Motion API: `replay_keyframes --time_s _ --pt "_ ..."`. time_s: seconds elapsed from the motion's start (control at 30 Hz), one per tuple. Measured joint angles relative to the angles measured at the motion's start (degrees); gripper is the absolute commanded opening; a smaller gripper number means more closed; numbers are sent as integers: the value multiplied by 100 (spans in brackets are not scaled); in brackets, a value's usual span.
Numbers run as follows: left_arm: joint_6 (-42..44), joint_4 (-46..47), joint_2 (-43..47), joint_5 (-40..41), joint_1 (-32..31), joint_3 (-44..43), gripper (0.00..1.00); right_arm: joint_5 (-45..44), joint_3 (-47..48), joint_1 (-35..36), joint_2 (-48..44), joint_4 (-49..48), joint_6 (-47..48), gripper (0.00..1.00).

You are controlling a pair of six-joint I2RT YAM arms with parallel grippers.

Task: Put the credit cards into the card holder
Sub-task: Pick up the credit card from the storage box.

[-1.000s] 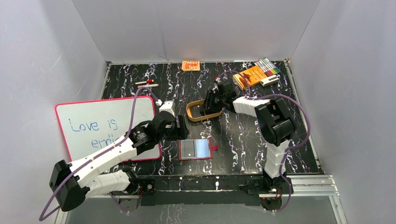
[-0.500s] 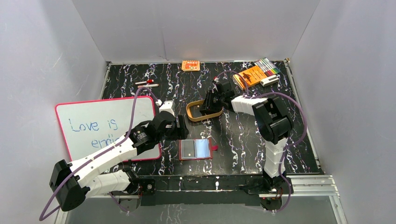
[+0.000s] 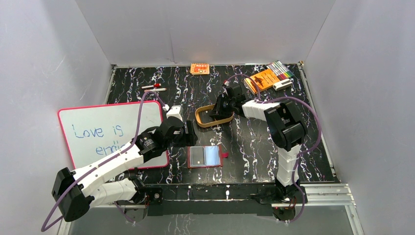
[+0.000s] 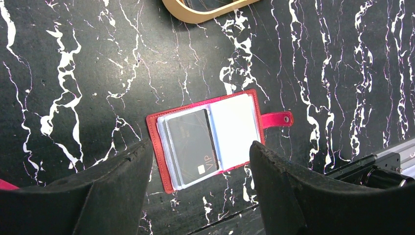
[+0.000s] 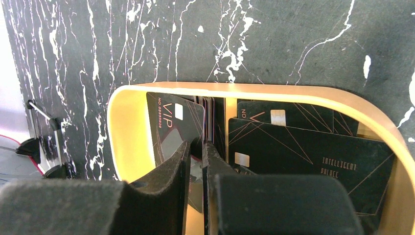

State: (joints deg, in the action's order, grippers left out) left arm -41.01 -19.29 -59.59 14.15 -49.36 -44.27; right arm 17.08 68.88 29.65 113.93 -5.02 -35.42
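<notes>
The dark red card holder (image 3: 208, 156) lies open near the front edge, with a dark card (image 3: 197, 156) in its left pocket and its right pocket empty. My left gripper (image 3: 185, 133) hovers open and empty above it. In the left wrist view (image 4: 200, 147) its fingers straddle the holder (image 4: 235, 127) and the dark VIP card (image 4: 193, 144). My right gripper (image 3: 218, 107) reaches into the tan tray (image 3: 201, 120). In the right wrist view (image 5: 196, 144) its fingers are pinched almost together on a card seen edge-on, among several dark cards (image 5: 313, 156).
A whiteboard (image 3: 112, 132) lies at the left under my left arm, with a marker (image 3: 154, 88) behind it. An orange packet (image 3: 199, 68) sits at the back wall. An orange booklet (image 3: 264, 78) and pens (image 3: 281, 69) are at the back right.
My right wrist has shifted slightly back and left over the tray. The left arm and the card holder have not moved.
</notes>
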Motion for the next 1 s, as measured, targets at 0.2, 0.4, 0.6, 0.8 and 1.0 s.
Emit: replay_keyframes --time_s 0.2,0.4,0.6,0.8,1.0 --pt "-11 -2 0 9 0 0 69 -33 -142 -24 -87 -122 -59 6" --pt "-13 -7 0 20 0 0 69 -42 -317 -94 -225 -205 -92 3" --pt "-15 -9 0 24 0 0 69 -42 -463 -197 -411 -254 -127 0" --pt "-24 -24 0 28 0 0 69 -13 -597 -247 -527 -317 -212 0" --pt "-39 -50 4 52 0 0 69 114 -721 -269 -820 -306 -319 0"
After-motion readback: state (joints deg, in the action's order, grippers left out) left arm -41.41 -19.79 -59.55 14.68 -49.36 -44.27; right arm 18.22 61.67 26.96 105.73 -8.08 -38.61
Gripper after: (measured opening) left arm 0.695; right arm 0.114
